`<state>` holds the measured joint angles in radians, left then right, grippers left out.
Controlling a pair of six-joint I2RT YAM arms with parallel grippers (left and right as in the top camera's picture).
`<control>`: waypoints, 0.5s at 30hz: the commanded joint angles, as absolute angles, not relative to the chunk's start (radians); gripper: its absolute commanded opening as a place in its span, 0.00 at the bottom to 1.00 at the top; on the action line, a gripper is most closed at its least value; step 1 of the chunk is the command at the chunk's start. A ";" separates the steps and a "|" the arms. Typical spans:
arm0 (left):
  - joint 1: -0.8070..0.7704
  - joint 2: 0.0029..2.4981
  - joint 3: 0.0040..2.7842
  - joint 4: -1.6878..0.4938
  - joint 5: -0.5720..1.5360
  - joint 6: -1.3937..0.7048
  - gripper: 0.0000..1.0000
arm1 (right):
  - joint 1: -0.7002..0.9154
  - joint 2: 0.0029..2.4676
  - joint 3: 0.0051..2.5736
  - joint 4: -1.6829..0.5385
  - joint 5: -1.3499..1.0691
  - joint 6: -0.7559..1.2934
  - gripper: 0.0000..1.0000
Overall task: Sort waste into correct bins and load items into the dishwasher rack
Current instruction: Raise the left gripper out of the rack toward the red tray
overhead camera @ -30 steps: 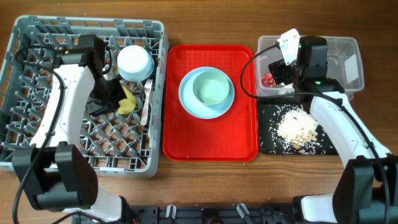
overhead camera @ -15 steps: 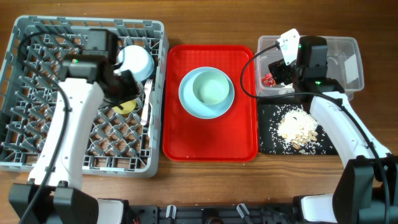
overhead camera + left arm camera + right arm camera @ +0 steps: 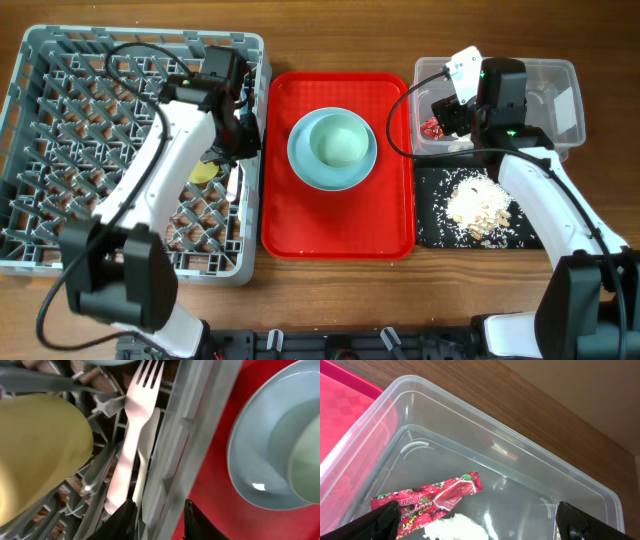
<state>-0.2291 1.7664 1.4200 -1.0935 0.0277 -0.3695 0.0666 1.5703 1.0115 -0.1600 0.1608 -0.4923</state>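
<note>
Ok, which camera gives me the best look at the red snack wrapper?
Right wrist: the wrapper lies flat on the floor of the clear tub, close enough to read its print. Overhead shows it only as a small red patch beside the right arm. Left wrist does not show it.

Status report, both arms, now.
Left end effector open at rack wall, fork alongside. Right end effector open over wrapper in clear tub. Blue plate on red tray, not loaded.

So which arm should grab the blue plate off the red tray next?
Left: left tool sits at the rack edge beside the blue plate; right tool is over the clear tub.
</note>
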 commanded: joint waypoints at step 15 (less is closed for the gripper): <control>-0.239 1.862 1.410 -0.983 0.055 -0.371 0.16 | 0.064 1.580 1.026 -0.158 0.157 -0.497 1.00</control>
